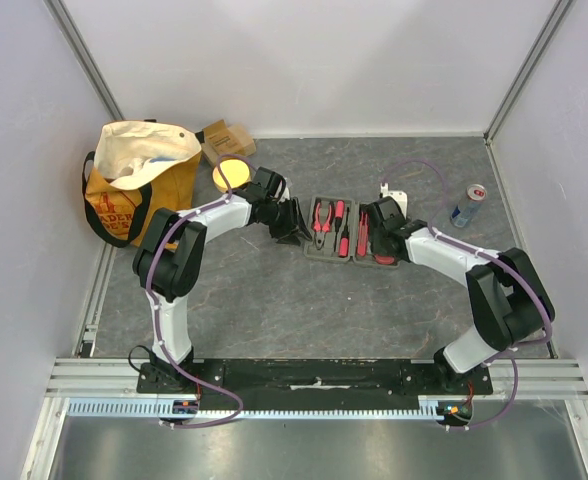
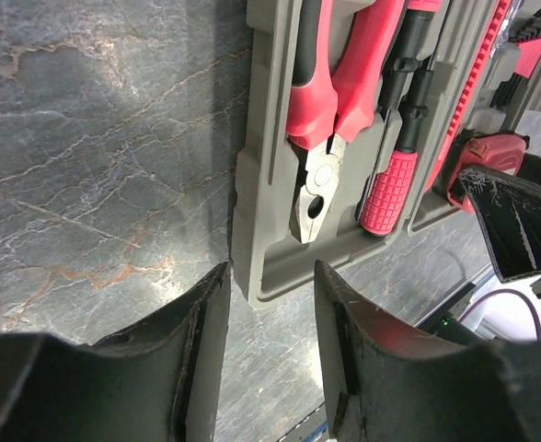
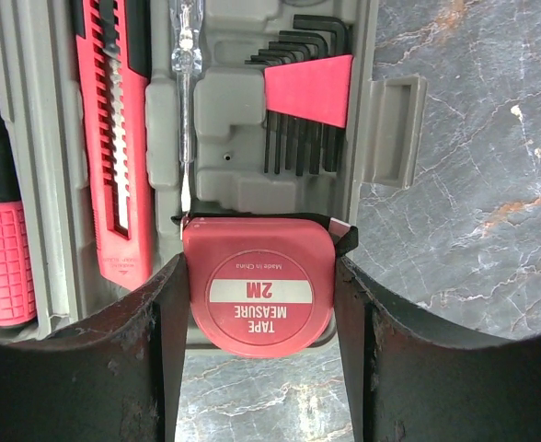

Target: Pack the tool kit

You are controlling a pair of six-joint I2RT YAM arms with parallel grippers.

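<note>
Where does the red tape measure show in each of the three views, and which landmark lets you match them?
Top external: tape measure, a red sliver at the near right corner of the grey case.
Left wrist: tape measure at the right edge, mid-height.
Right wrist: tape measure at bottom centre, gripped by the right pincer.
Shared landmark: the grey case.
</note>
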